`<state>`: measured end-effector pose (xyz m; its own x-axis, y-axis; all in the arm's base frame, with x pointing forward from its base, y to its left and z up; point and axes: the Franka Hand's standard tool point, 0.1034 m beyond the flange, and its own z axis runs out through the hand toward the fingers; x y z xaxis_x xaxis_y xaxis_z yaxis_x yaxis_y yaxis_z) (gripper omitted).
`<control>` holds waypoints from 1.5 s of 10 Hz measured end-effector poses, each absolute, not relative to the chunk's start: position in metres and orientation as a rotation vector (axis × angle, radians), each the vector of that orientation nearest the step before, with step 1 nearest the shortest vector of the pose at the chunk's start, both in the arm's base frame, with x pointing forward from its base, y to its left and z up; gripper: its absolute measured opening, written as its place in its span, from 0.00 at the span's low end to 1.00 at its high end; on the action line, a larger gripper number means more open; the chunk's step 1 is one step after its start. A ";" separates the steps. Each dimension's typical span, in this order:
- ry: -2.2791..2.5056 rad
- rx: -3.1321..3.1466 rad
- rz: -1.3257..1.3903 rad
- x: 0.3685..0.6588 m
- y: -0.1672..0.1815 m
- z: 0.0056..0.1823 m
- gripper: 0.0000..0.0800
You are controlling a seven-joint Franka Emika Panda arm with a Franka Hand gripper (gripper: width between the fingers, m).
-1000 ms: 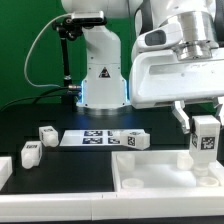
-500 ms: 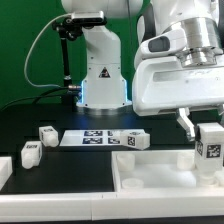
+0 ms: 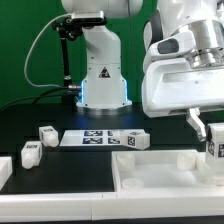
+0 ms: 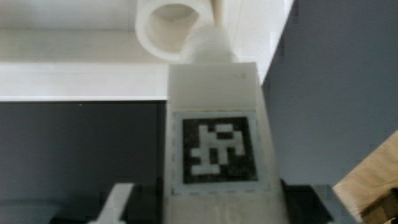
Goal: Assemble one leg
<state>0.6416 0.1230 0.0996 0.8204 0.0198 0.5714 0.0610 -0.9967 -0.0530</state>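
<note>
1. Carries the leg (image 3: 215, 150) further toward the exterior view's right and a little lower than a second ago, almost at the picture's edge.
2. Keeps the gripper (image 3: 212, 133) clamped on the leg, upright, over the near corner of the tray (image 3: 130, 172).
3. Looks about halfway: picked up and brought over, not yet seated or screwed in.
4. Shows only in the wrist view a round socket (image 4: 173, 22) just beyond the leg's tip; shows only in the exterior view the loose blocks (image 3: 47, 133) and the marker board (image 3: 95, 138), well apart.
</note>
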 end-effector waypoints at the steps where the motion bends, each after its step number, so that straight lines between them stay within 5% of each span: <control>1: -0.065 -2.930 -0.920 0.640 0.124 0.102 0.36; 15: -0.079 -2.944 -0.946 0.633 0.112 0.084 0.36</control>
